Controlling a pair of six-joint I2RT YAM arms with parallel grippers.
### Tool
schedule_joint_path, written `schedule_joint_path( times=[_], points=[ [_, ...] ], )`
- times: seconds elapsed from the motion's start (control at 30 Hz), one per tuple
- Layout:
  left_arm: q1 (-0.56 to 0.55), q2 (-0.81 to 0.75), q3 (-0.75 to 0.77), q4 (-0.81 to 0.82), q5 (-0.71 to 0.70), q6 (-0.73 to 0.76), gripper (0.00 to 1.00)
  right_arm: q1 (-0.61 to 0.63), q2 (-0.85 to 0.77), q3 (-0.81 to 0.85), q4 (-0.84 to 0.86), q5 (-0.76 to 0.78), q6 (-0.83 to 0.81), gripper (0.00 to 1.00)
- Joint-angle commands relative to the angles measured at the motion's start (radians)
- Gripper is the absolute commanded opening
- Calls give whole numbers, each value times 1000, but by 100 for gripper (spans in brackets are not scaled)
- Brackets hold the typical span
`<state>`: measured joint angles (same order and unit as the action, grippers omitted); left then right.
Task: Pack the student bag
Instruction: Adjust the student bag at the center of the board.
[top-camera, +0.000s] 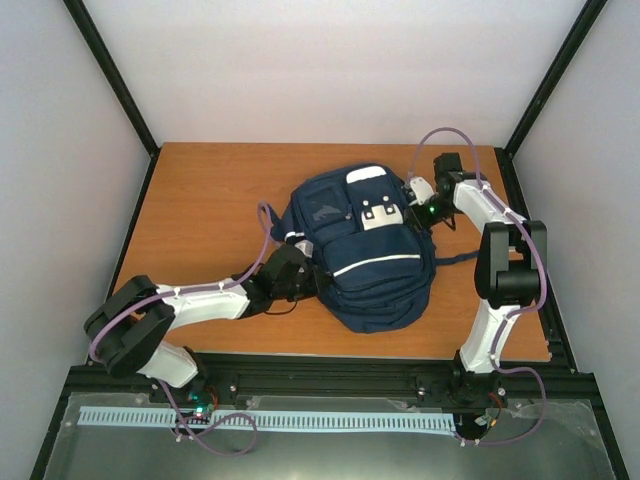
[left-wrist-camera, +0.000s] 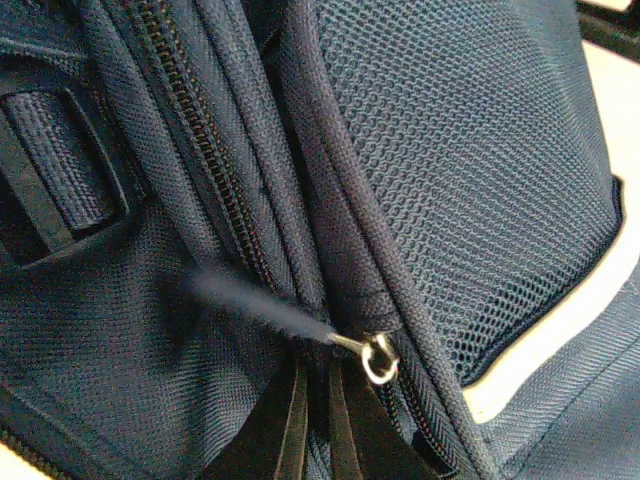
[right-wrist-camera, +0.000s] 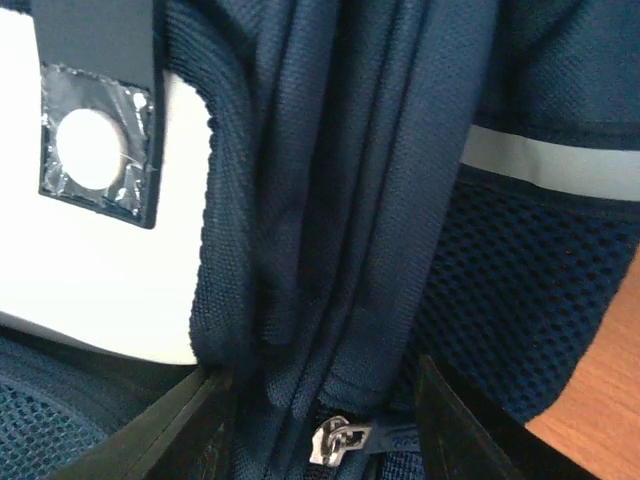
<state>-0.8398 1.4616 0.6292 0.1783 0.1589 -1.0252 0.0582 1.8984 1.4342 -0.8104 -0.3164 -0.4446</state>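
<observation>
Silver zip pull (left-wrist-camera: 378, 357), navy mesh student bag (top-camera: 365, 250), white stripes, white patches

White arm links (top-camera: 205, 300), blk joints (top-camera: 500, 265), purple cables (top-camera: 440, 135), sm green LED (top-camera: 429, 211)

Navy student bag (top-camera: 368, 262), white stripes and patches, lying flat mid-table, zippers seemingly mostly closed

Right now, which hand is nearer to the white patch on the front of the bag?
Right. The right hand is just beside the white patch, at the right edge of the student bag. The left hand is at its left side, clearly farther away.
</observation>
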Motion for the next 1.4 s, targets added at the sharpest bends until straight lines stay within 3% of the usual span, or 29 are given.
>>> schedule_joint_path(
  times=[0.0,0.1,0.23,0.3,0.4,0.5,0.67,0.87,1.13,1.27,1.37],
  points=[
    [-25,-56,-14,-81,12,22,1,34,15,62,29,-25,76,50],
    [-25,-146,-25,-204,-33,32,2,25,-61,40,20,-13,94,50],
    [-25,-288,-33,-384,-109,31,17,22,-220,-42,34,38,104,55],
    [-25,-355,-20,-453,-152,58,30,22,-295,-96,37,32,108,56],
    [-16,-389,28,-575,-245,124,57,26,-393,-179,42,-10,95,56],
    [26,-373,64,-637,-251,186,69,55,-468,-271,51,-91,55,56],
    [93,-308,87,-588,-103,252,63,106,-534,-412,110,-125,10,55],
    [93,-202,167,-599,-146,506,52,107,-518,-464,123,-208,-19,53],
    [15,-169,183,-591,-316,661,53,109,-503,-482,128,-203,-25,50],
    [-39,-157,162,-519,-427,752,67,109,-482,-480,125,-203,-26,49],
    [-64,-132,144,-456,-467,807,66,108,-474,-478,122,-208,-24,49]
  ],
)
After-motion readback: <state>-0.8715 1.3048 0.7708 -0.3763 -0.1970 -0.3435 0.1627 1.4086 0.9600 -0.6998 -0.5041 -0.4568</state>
